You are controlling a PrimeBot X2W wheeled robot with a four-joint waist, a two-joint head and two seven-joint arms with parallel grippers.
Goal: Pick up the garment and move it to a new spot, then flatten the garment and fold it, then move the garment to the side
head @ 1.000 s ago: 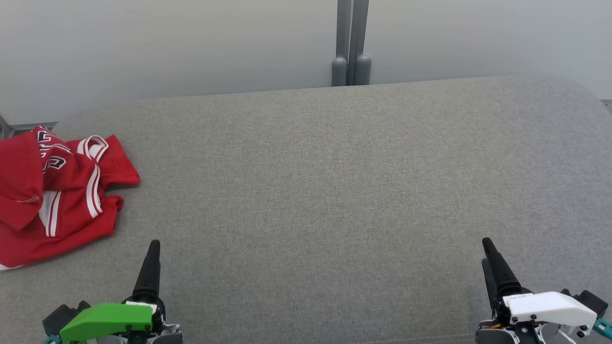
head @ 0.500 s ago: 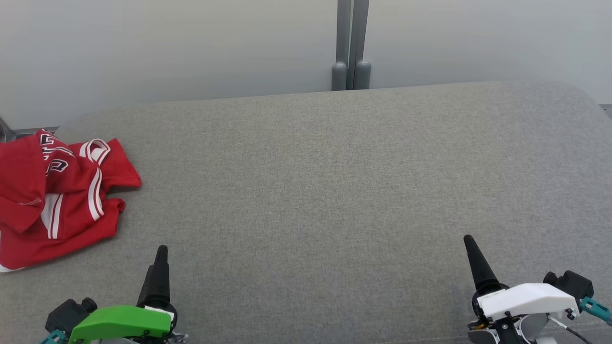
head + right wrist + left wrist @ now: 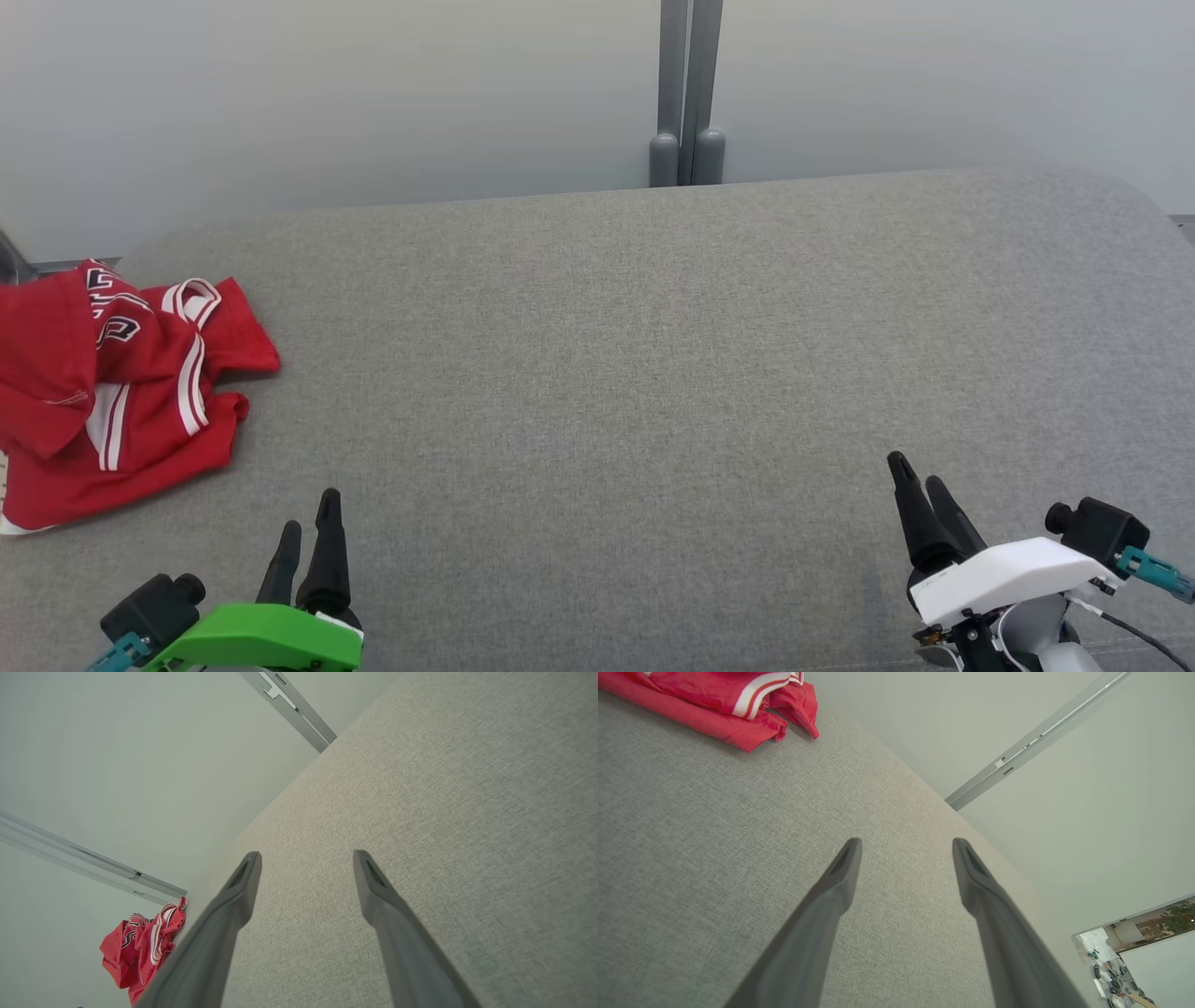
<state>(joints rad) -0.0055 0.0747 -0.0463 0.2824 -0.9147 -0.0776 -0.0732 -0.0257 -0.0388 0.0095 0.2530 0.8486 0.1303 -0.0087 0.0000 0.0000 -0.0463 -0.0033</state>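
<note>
Wrists rolled since earlier; left gripper (image 3: 310,511), right gripper (image 3: 915,469) spread wide, empty; red garment (image 3: 112,392) crumpled left.

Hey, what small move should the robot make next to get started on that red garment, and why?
Probably reach the left hand toward the crumpled red garment, which lies at the far left of the grey surface. Both hands are open and empty. The left is much nearer, while the right hand sits far across the surface.

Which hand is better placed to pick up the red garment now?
Left, probably. The crumpled garment lies at the left end of the grey surface, close ahead of the open left hand. The open right hand is far across it.
</note>
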